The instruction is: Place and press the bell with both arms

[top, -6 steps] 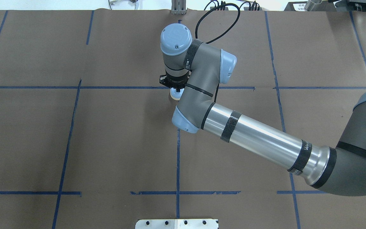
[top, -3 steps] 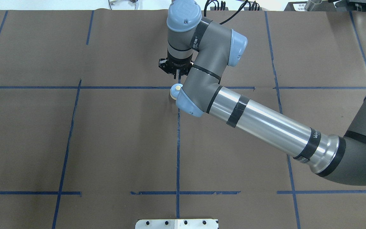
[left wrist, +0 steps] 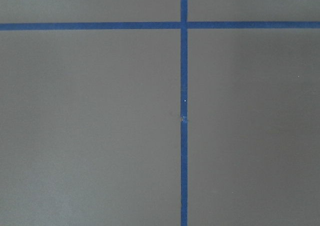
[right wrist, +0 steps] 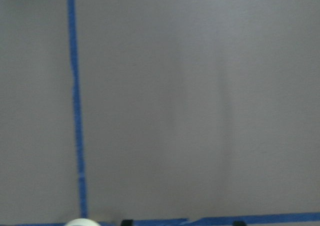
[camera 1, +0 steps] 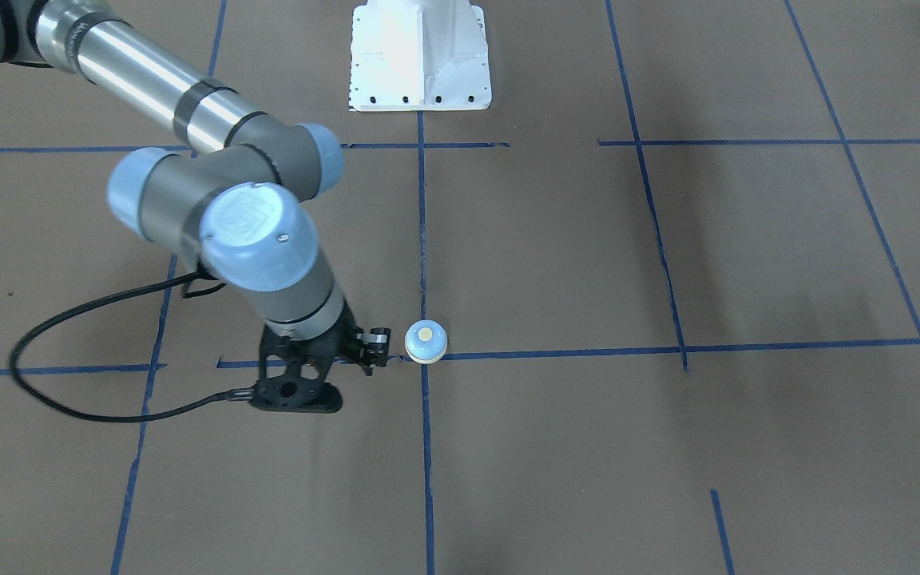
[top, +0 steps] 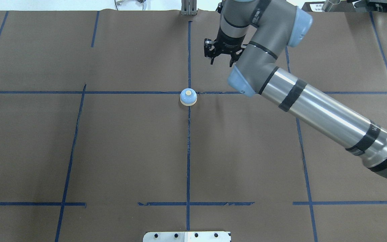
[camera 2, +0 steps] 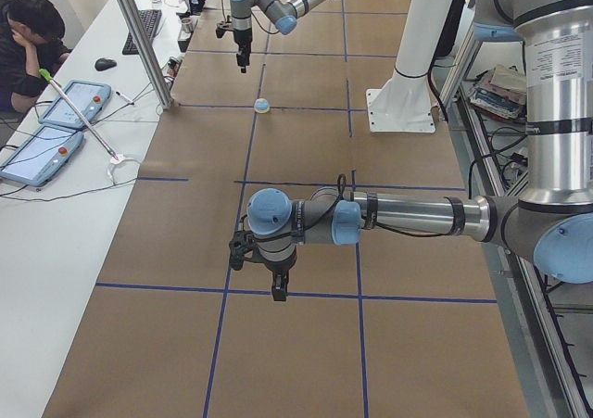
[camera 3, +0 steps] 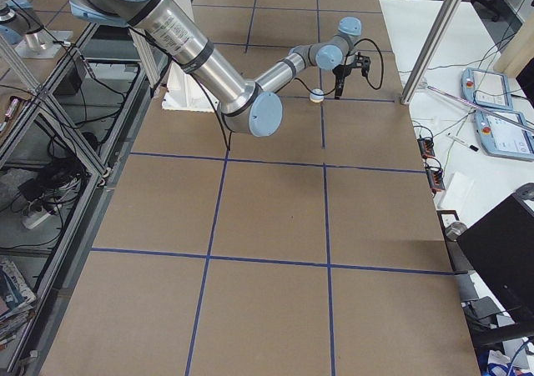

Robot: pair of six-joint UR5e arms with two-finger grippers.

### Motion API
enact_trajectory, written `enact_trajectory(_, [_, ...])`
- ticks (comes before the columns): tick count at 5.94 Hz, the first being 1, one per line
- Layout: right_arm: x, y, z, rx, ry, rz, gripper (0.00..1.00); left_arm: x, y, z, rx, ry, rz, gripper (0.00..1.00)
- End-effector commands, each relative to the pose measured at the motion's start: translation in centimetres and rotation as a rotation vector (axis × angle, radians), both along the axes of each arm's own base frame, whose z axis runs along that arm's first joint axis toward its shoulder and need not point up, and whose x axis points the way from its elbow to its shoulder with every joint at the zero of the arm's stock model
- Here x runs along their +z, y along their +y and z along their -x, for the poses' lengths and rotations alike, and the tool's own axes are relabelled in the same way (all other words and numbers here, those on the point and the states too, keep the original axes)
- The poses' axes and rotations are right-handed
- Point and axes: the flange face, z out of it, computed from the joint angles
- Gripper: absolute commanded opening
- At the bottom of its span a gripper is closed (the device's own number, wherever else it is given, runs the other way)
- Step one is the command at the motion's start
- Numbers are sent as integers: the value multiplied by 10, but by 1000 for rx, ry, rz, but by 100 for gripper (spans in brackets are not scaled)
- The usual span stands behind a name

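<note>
The small round desk bell with a light-blue dome and cream button (top: 188, 97) stands upright and alone on the brown paper-covered desk (top: 113, 151). In the overhead view it is just above the middle of the frame, on the crossing of two blue tape lines (top: 188, 134). The grey and silver right arm (top: 314, 107) comes in from the right edge of that view and ends near the top centre. There its black open-frame end effector (top: 221, 62) hangs with its two fingers spread and nothing between them, up and to the right of the bell and clearly apart from it. In the front-facing view the same end effector sits just left of the bell, with a black cable (camera 1: 53, 327) looping out toward the left edge and the white bolted pedestal (camera 1: 420, 56) at the top centre. A pale curved edge at the bottom left of the right wrist view may be the bell's rim, though too little shows to be sure. The left arm (camera 2: 408, 216) appears only in the left side view, stretched across the lower half of the frame, well apart from the bell. Whether its end effector (camera 2: 269, 279) is spread or pressed together I cannot tell. The left wrist camera shows only bare desk with a tape crossing.
</note>
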Motion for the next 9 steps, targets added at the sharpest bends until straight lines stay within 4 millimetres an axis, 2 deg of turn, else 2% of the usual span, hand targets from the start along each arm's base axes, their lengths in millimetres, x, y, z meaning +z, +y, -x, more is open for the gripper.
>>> enact_trajectory(1, [97,3,-147,-145,81,-116,100,-5,3,0,-5,14,-6,100])
enact_trajectory(2, [151,11,-226,-218,119,-191,100,8,22,0,-7,20,30,100])
enact_trajectory(3, [205,28,-285,-277,91,-218,100,8,24,3,-15,19,33,100])
enact_trajectory(4, [265,64,-341,-306,99,-220,100,4,24,3,-17,19,24,100])
enact_trajectory(5, [306,108,-384,-299,116,-199,100,-3,30,3,-17,19,13,100])
enact_trajectory(6, [333,159,-415,-262,123,-144,100,-13,42,4,-16,20,-2,100])
enact_trajectory(7, [351,187,-454,-196,116,-104,100,-12,48,4,-12,18,-7,100])
enact_trajectory(8, [376,214,-467,-174,116,-45,100,-4,48,3,-8,16,7,100])
enact_trajectory(9, [374,217,-467,-169,107,-41,100,-5,49,3,-10,16,7,100])
